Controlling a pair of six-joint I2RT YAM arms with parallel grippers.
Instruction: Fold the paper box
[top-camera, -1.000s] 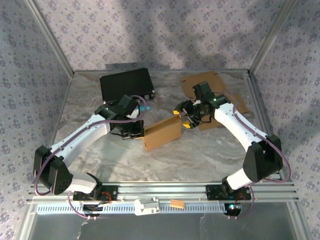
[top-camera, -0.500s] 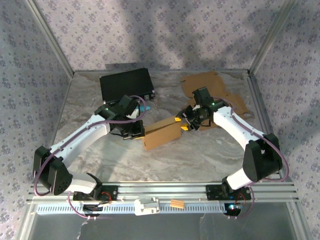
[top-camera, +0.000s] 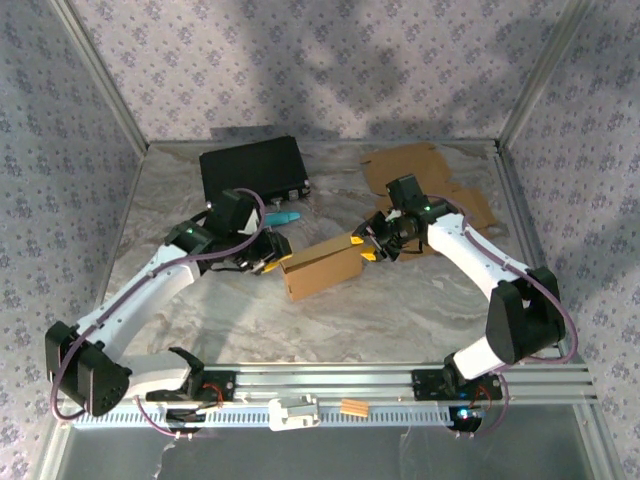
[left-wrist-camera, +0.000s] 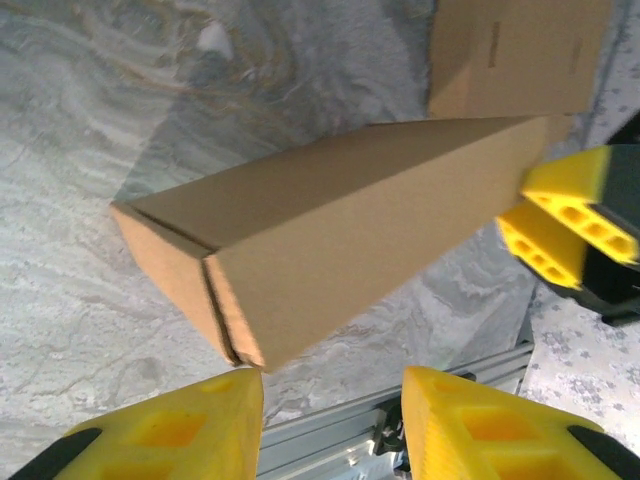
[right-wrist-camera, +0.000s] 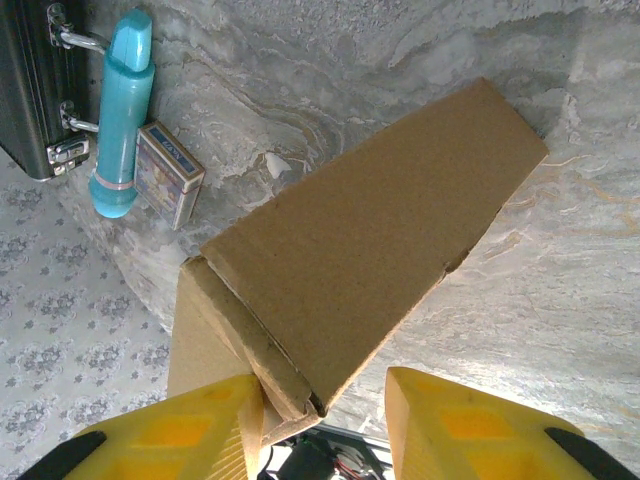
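Marbled table (top-camera: 400, 310) with paper box (top-camera: 322, 269), black case (top-camera: 252, 168), flat cardboard (top-camera: 415, 165)

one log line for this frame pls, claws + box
left claw: open, just off box end | right claw: jaws astride other end of box, contact unclear | box: folded, on table

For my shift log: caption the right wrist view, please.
Right gripper straddling the end of the folded paper box, with a teal tube and black case beyond.
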